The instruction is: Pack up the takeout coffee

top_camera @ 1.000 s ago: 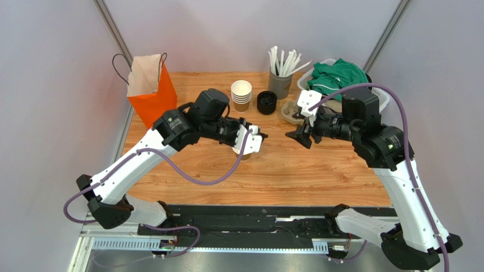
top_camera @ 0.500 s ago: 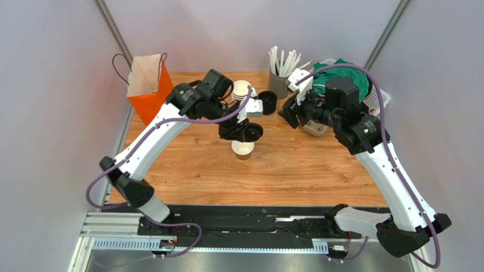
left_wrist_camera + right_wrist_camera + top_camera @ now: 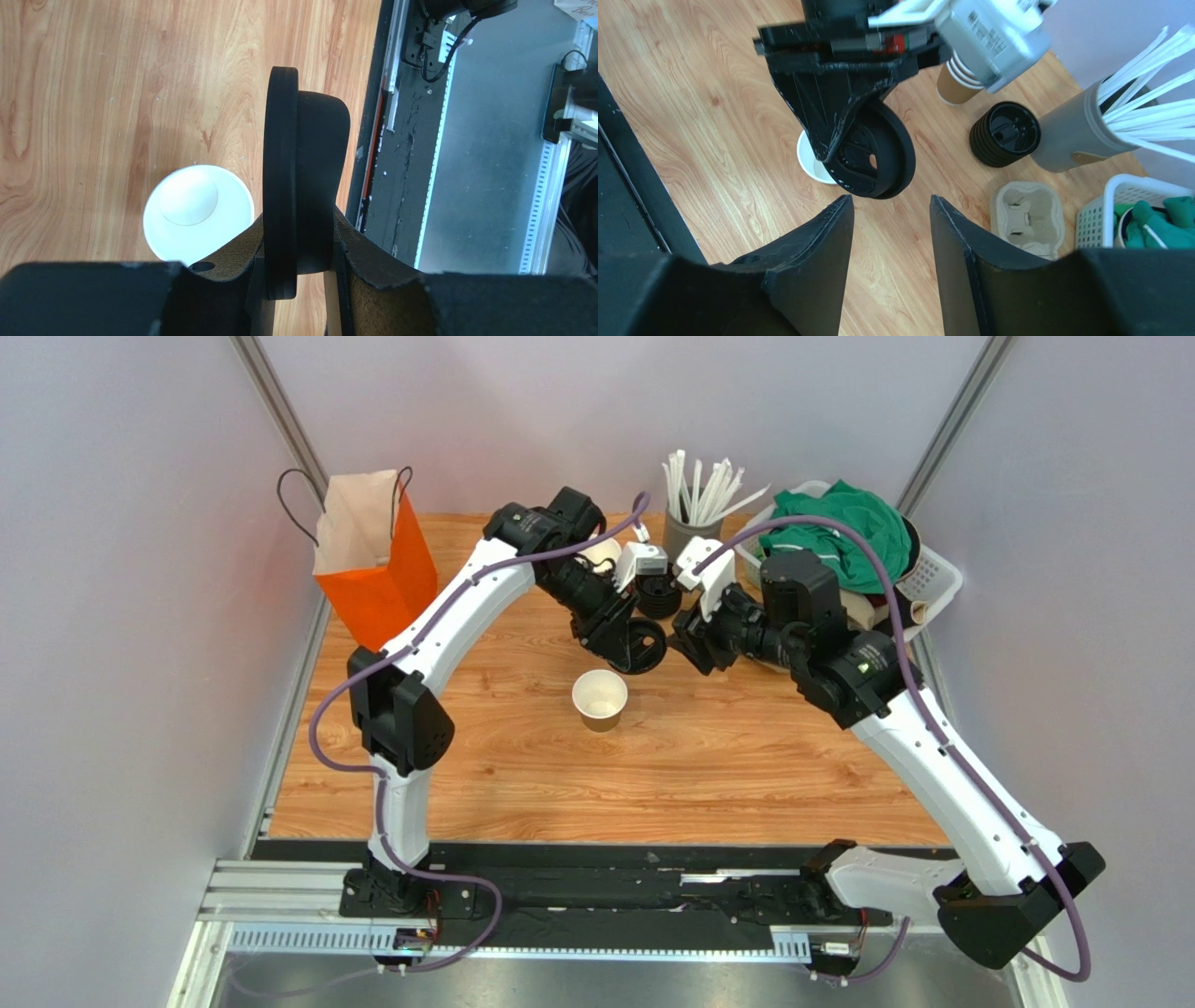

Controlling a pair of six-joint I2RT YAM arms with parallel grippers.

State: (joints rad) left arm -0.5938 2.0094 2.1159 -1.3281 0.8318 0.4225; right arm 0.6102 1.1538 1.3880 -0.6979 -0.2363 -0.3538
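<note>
**Cup** (image 3: 601, 697): tan paper, white inside, no lid on it. Stands upright and open on the table (image 3: 730, 770), about mid-board. Nothing touches it. The left wrist view shows it from above (image 3: 198, 222). In the right wrist view only its rim (image 3: 810, 165) shows, behind the lid.

**Lid** (image 3: 641, 646): round, black plastic. It is held on edge, off the table, beyond the cup and slightly to its right, clear of the rim. Its flange and dome show side-on in the left wrist view (image 3: 295, 175), and its underside faces the right wrist camera (image 3: 875, 159).

**Left gripper** (image 3: 626, 630): pinches the lid by its rim, fingers pressed on either face (image 3: 295, 273).

**Right gripper** (image 3: 692, 636): fingers spread, nothing between them (image 3: 889, 210). It sits just right of the lid and points toward it without touching.

**Bag** (image 3: 370, 560): orange paper, mouth open, upright at the far left corner.

**Lid stack** (image 3: 1004, 133): black, near the far edge.

**Cup stack** (image 3: 957, 80): lidless, just left of the lid stack.

**Straw pot** (image 3: 690, 536): grey, holding white straws, right of the lid stack.

**Carrier** (image 3: 1027, 218): pulp tray, nearer than the straw pot.

**Basket** (image 3: 937, 583): white, at the far right, holding a green cloth (image 3: 835, 518).
</note>
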